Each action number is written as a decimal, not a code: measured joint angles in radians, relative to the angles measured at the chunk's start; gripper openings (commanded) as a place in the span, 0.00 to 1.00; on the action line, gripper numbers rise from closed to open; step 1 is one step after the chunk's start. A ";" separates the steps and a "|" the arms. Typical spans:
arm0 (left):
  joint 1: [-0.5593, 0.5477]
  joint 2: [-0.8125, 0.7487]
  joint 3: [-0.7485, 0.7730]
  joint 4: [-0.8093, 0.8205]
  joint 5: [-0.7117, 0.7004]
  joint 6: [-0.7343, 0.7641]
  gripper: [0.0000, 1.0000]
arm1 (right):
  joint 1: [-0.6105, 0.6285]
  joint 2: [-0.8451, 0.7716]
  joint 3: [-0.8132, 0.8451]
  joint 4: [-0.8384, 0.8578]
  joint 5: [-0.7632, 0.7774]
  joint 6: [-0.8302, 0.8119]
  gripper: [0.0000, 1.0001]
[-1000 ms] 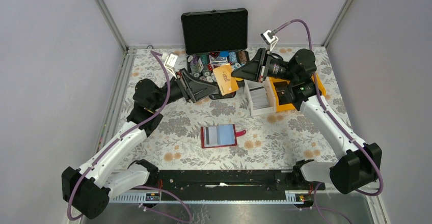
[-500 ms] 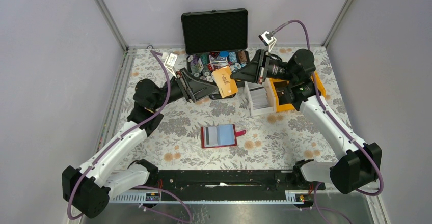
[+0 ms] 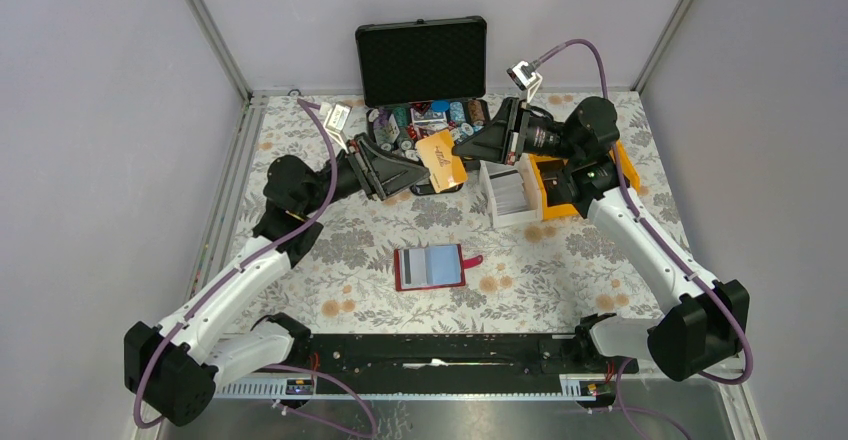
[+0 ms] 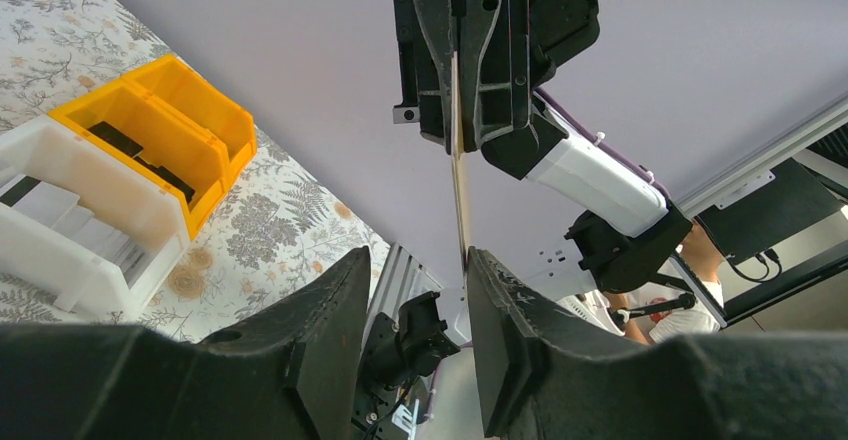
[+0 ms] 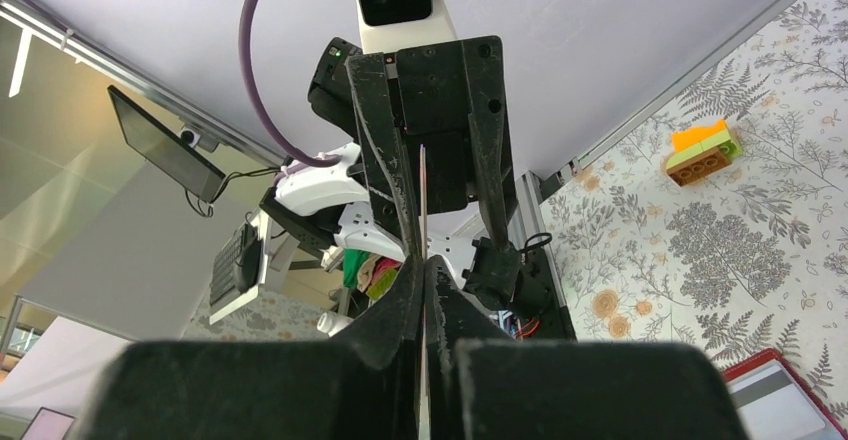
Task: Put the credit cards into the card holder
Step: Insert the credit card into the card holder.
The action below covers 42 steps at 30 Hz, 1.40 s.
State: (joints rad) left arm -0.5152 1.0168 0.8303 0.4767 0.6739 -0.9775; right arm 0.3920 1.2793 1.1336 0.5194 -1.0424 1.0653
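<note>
Both your arms are lifted off the table (image 3: 340, 250) and reach toward each other at the far middle. The right gripper (image 3: 464, 146) comes in from the right, lying almost level. Its fingers are closed tight on one end of a tan-gold credit card (image 3: 443, 158), which it holds in the air. The left gripper (image 3: 420, 172) comes from the left and points at the right one. Its jaws stand apart, with the other end of the same card between them. In the left wrist view you see the thin edge of the card in this gap, very near one finger and with free space to the other, so it is not clamped there.

Just behind and below the held card is the black case (image 3: 422, 60), open with its lid upright and poker chips (image 3: 400, 125) in its base. Under the right arm a white bin (image 3: 500, 210) holding pale cards stands against a yellow bin (image 3: 548, 208).

The card holder (image 3: 400, 270) lies open and flat near the middle of the table, well apart from both grippers, with its snap tab to the right. Pale blue and grey cards (image 3: 436, 265) show inside it. The held card is tilted and has dark writing on its face.
</note>
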 measured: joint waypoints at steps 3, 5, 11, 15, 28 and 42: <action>0.000 0.000 -0.007 0.008 0.000 0.000 0.42 | 0.001 0.001 -0.001 0.007 0.000 0.006 0.00; 0.000 0.000 -0.008 0.013 0.000 0.000 0.42 | 0.001 0.001 -0.004 0.016 0.000 0.014 0.00; 0.000 0.000 -0.022 0.028 0.000 -0.002 0.42 | 0.001 0.008 -0.008 0.042 -0.008 0.041 0.00; 0.000 -0.001 -0.024 0.033 0.001 -0.003 0.42 | 0.001 0.013 -0.010 0.049 -0.015 0.051 0.00; -0.001 -0.002 -0.039 0.092 0.013 -0.034 0.41 | 0.001 0.014 -0.010 0.013 -0.014 0.023 0.00; 0.007 0.053 -0.078 0.207 0.041 -0.151 0.00 | 0.008 0.022 -0.004 -0.143 0.026 -0.139 0.18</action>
State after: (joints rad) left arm -0.5079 1.0695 0.7525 0.6834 0.7151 -1.1282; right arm 0.3996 1.3010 1.1294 0.3759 -1.0168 0.9260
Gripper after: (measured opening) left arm 0.022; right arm 0.029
